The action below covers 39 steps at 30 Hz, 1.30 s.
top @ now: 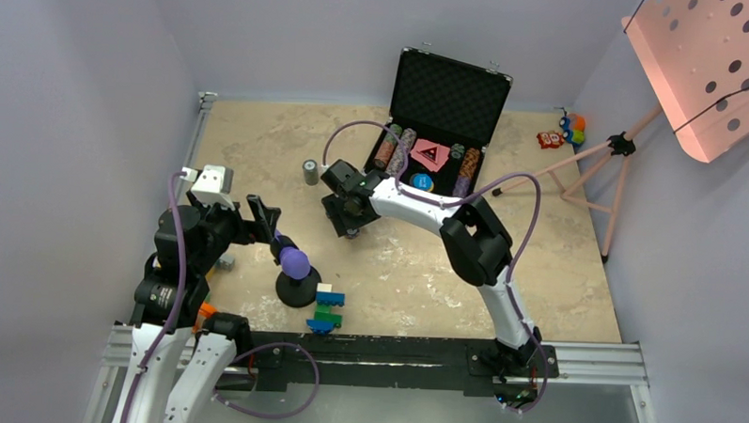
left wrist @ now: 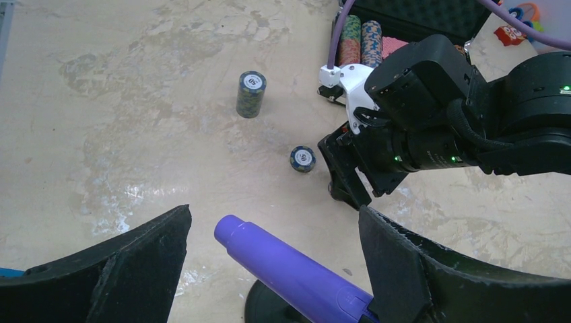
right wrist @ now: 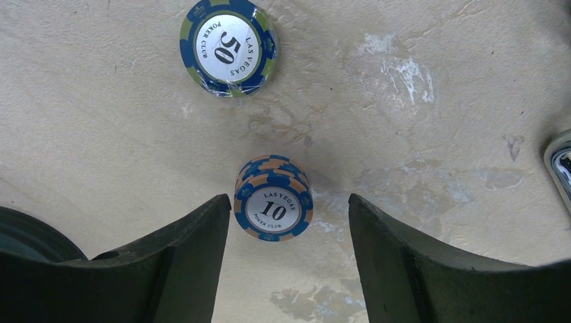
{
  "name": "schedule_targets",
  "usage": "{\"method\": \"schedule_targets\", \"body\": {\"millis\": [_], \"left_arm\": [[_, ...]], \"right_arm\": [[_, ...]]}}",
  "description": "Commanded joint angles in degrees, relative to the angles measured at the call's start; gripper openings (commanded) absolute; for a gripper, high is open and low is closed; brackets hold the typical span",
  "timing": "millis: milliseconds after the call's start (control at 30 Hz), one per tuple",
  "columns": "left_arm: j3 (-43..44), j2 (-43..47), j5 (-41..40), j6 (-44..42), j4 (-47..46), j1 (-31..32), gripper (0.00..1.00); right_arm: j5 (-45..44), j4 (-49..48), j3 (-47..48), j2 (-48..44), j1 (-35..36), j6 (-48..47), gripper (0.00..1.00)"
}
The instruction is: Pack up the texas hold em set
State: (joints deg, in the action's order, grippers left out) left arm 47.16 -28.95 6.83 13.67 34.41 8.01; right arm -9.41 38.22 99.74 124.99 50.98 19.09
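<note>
The black case stands open at the back, holding chip rows, pink cards and a blue button. On the table, a short blue-and-orange "10" chip stack sits just beyond my right gripper, between its open fingertips and close to the left finger. A wrapped "50" stack lies farther ahead, and the left wrist view shows this stack too. A taller chip stack stands apart. My left gripper is open astride the purple-tipped object.
The purple-tipped object's black round base and a toy-brick figure stand near the front. Small colourful toys and a pink stand are at the back right. Purple cables loop over the right arm.
</note>
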Motion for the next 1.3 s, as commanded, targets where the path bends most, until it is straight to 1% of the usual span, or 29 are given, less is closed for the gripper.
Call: {"method": "schedule_targets", "body": {"millis": [0, 367, 500, 667, 767, 1000, 1033, 1167, 1267], "left_arm": [[-0.05, 0.21, 0.61, -0.93, -1.4, 0.34, 0.98], [-0.04, 0.21, 0.69, -0.93, -1.38, 0.34, 0.97], [-0.01, 0.29, 0.68, -0.93, -1.38, 0.34, 0.98], [-0.05, 0.39, 0.58, -0.93, -1.41, 0.33, 0.98], [-0.04, 0.39, 0.61, -0.93, -1.34, 0.34, 0.98], [0.17, 0.22, 0.12, -1.01, -1.5, 0.31, 0.98], [0.26, 0.02, -0.04, -1.16, -1.77, 0.32, 0.98], [2.09, -0.91, -1.67, -1.45, -2.03, 0.34, 0.98], [5.26, -2.4, -2.23, -1.63, -1.27, 0.31, 0.98]], "right_arm": [[-0.18, 0.09, 1.88, 0.92, 0.6, 0.83, 0.67], [-1.33, 1.32, 3.35, 2.83, 1.57, 1.1, 0.6], [-2.63, 2.82, 3.76, 3.57, 1.67, 1.86, 0.55], [-2.26, 2.6, 1.89, 3.38, 1.67, 3.36, 0.44], [-1.45, 2.01, 0.92, 3.36, 1.67, 4.17, 0.36], [-0.99, 2.02, 2.44, 1.6, 1.58, 2.6, 0.07], [-0.96, 2.08, 3.0, 0.86, 1.58, 2.27, 0.0], [-0.53, 2.7, 5.67, -1.37, 1.2, 0.95, 0.0], [-0.26, 4.22, 7.77, -2.68, 0.76, 0.07, 0.0]]}}
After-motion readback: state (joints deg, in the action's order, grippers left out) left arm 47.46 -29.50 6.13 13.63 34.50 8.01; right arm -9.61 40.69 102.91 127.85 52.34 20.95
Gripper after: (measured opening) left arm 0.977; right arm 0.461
